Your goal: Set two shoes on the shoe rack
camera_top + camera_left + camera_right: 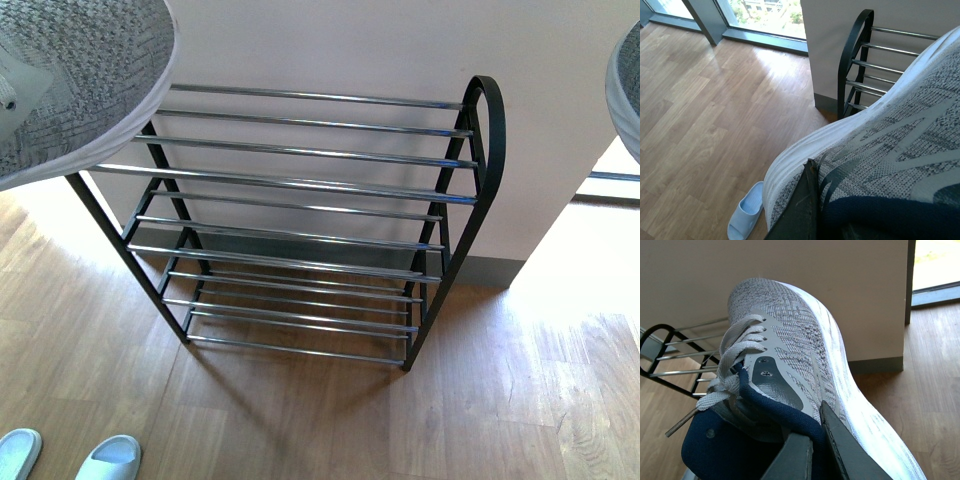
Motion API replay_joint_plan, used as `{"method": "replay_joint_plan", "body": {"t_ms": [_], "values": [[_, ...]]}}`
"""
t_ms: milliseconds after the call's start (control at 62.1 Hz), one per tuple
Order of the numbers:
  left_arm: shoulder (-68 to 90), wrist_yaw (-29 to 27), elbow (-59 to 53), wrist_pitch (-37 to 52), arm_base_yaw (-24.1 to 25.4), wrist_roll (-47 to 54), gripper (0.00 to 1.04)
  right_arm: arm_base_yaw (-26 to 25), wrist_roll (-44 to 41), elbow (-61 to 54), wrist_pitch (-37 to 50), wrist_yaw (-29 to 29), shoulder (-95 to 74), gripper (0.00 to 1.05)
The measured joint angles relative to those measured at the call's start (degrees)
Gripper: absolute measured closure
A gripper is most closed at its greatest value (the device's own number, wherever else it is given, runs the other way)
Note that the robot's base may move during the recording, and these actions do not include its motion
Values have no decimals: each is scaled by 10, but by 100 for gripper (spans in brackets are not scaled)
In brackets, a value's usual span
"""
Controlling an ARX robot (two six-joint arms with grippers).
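**Both sneakers held aloft, flanking the shoe rack**

The left sneaker [70,80] and right sneaker [628,90] hang high on either side of the shoe rack [497,130], whose chrome rods carry no shoe yet. They are probably held up and apart so that each can come down onto the top tier without bumping the other. The right fingers [847,452] are clamped across the right sneaker's navy collar, one inside and one outside. Only one of the left fingers [807,200] shows, pressed to the knit side; since that sneaker hangs in the air, I judge them clamped too. The pale slides [105,458] sit on the floor [500,400].
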State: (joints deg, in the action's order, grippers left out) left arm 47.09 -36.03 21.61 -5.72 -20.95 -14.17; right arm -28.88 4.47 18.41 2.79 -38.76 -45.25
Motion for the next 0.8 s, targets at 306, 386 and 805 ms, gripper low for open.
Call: {"method": "replay_joint_plan", "body": {"t_ms": [306,386,805], "values": [[0,0,0,0,0,0,103,224,84,75,45,169,-48,103],[0,0,0,0,0,0,103,300,128,111,41,228,-86,103],[0,0,0,0,0,0,103,534,422,345,-16,549,-397,103]]}}
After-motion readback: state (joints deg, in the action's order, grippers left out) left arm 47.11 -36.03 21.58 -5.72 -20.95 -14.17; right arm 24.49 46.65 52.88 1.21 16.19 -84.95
